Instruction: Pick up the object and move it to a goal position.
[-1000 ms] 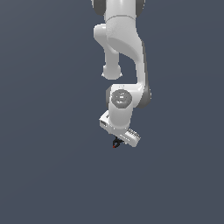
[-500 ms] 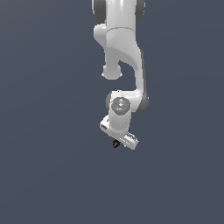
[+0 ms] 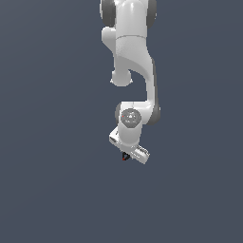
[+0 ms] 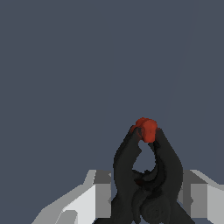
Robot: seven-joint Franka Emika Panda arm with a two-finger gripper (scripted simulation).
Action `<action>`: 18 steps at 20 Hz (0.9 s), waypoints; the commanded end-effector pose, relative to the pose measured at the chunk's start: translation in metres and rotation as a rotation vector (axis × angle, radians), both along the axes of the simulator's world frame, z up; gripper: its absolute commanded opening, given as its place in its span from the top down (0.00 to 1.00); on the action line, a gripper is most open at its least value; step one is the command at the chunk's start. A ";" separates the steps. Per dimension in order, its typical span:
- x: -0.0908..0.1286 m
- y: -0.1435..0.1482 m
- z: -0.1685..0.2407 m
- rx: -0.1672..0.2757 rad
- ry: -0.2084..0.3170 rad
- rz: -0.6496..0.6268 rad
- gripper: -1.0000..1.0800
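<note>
- The white robot arm (image 3: pixel 129 57) is the biggest thing. It hangs down from the top of the exterior view, in the middle, with plain dark grey all around it.
- A round white joint (image 3: pixel 130 118) sits low on the arm, with a small grey circle on its face.
- The white gripper (image 3: pixel 127 153) is under that joint. It tilts down toward the exterior view's right.
- The object (image 4: pixel 146 175) is a tiny black thing with thin bent prongs and a small red tip (image 4: pixel 145 128). It sits right at the gripper, between the two white gripper parts in the wrist view, resting on the surface below.
- The gripper looks open around the object, not yet holding it.
</note>
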State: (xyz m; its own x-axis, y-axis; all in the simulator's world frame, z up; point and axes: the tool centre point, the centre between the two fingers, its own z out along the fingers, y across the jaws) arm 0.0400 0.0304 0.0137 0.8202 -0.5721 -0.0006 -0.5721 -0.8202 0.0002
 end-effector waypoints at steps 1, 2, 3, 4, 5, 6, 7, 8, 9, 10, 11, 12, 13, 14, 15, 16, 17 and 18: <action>0.000 0.000 0.000 0.000 -0.001 0.000 1.00; 0.000 0.000 0.000 0.000 -0.001 0.000 1.00; 0.000 0.000 0.000 0.000 -0.001 0.000 1.00; 0.000 0.000 0.000 0.000 -0.001 0.000 1.00; 0.000 0.000 0.000 0.000 -0.001 0.000 1.00; 0.000 0.000 0.000 0.000 -0.001 0.000 1.00; 0.000 0.000 0.000 0.000 -0.001 0.000 1.00; 0.000 0.000 0.000 0.000 -0.001 0.000 1.00; 0.000 -0.001 0.001 0.000 -0.001 0.000 1.00; 0.000 -0.001 0.002 0.000 -0.001 0.000 1.00; -0.001 -0.002 0.003 0.000 -0.001 0.000 1.00; -0.002 -0.003 0.005 0.000 -0.001 0.000 1.00; -0.002 -0.005 0.007 0.000 -0.001 0.000 1.00; -0.003 -0.006 0.010 0.000 -0.001 0.000 1.00; -0.005 -0.008 0.013 0.000 -0.001 0.000 1.00; -0.006 -0.011 0.017 0.000 -0.001 0.000 1.00; -0.007 -0.013 0.021 0.000 -0.001 0.000 1.00; -0.009 -0.016 0.026 0.000 -0.001 0.000 1.00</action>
State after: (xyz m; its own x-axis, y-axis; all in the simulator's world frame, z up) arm 0.0328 0.0187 0.0325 0.8204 -0.5718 -0.0012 -0.5718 -0.8204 0.0007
